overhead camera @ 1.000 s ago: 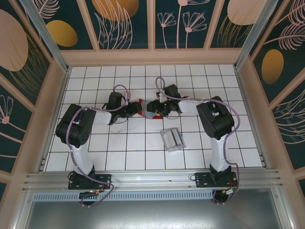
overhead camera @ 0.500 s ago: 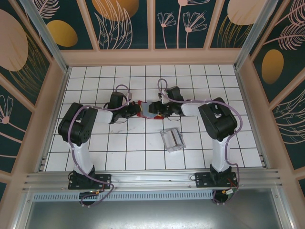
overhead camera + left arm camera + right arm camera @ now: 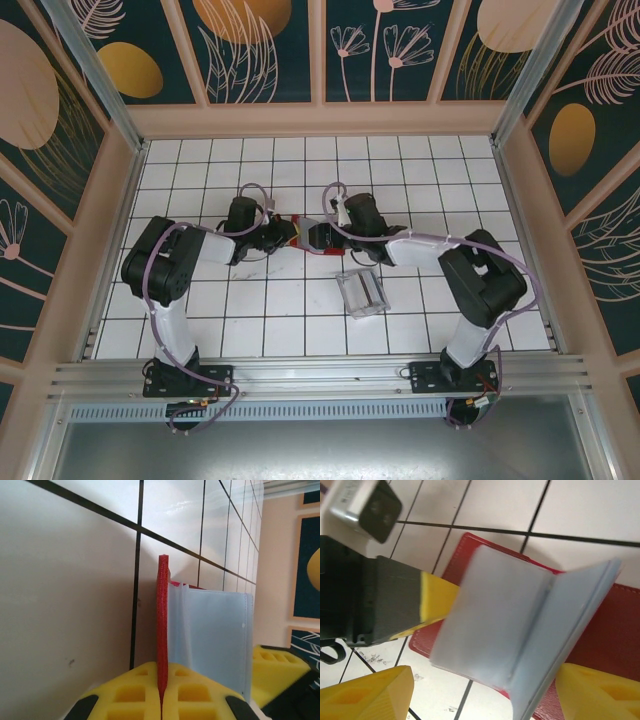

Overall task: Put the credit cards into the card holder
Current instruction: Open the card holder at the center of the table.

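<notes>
L gripper just snapped tight on the red card holder cover, mid-table btwn the arms. R gripper spread its fingers wide round the pale flaps, holding nothing. So the holder's prob. pinned open, ready to fill.

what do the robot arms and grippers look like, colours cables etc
Both the left arm and the right arm have bulky black joint housings joined by white links, on black bases bolted to an aluminium rail. A purple cable loops along each arm. The fingers are bright yellow blocks with square moulded recesses, mounted on dark grey carriers.
</notes>
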